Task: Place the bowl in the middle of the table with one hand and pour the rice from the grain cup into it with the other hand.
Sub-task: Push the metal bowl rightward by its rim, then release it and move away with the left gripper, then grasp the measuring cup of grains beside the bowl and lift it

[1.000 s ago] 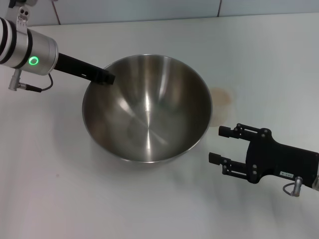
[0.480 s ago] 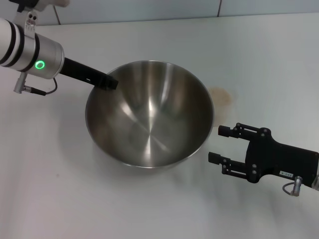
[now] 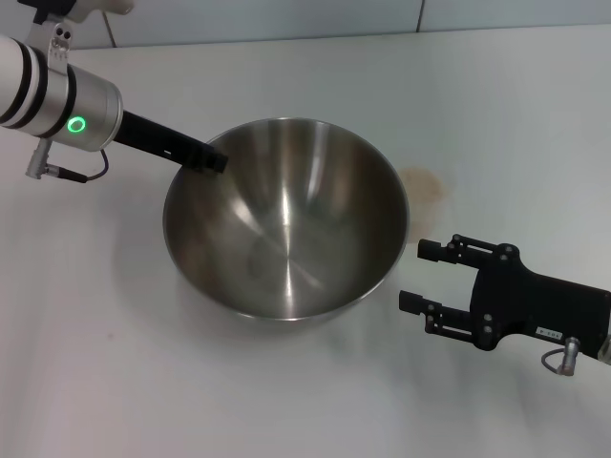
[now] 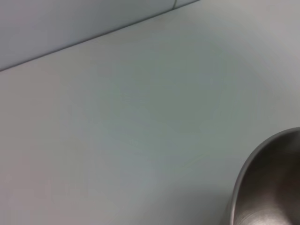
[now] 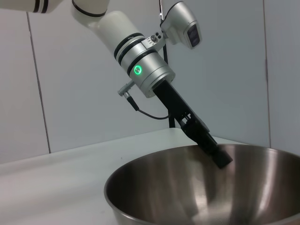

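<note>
The steel bowl (image 3: 286,229) stands on the white table (image 3: 95,363) near its middle; it is empty. My left gripper (image 3: 208,157) reaches in from the far left and is shut on the bowl's far-left rim. The right wrist view shows it (image 5: 220,157) at the rim of the bowl (image 5: 211,197). A part of the bowl's rim (image 4: 262,159) shows in the left wrist view. My right gripper (image 3: 416,277) is open and empty, low over the table just right of the bowl, fingers pointing at it. The grain cup and the rice are out of view.
A faint brownish stain (image 3: 425,183) marks the table right of the bowl. The table's far edge meets a grey wall (image 3: 286,19) behind the bowl.
Over the last second my left gripper and the bowl shifted slightly right and toward me, then came to rest. The right arm has not moved.
</note>
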`<state>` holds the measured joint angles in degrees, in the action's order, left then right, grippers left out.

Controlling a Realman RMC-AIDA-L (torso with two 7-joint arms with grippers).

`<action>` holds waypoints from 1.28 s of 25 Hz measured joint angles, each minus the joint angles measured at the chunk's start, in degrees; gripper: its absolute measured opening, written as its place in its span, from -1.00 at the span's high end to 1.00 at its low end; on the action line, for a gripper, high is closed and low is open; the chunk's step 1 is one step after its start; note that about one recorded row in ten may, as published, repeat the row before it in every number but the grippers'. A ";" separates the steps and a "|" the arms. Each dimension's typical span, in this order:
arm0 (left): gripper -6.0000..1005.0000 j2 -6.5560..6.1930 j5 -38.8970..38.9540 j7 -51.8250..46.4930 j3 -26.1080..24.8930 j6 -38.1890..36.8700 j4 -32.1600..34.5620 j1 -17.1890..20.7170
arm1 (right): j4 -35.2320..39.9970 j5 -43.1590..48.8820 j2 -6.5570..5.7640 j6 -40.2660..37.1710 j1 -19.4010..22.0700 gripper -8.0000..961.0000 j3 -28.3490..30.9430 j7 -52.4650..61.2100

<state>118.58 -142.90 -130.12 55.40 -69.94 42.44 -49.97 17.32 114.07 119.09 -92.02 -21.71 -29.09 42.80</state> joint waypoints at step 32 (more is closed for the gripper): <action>-0.62 -3.74 50.47 34.20 -15.15 -17.60 10.77 27.02 | 0.16 -0.24 0.00 0.45 -0.17 -0.43 0.64 0.00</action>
<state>114.84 -92.42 -95.92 40.25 -87.54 53.21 -22.95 17.48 113.83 119.09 -91.57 -21.88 -28.45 42.80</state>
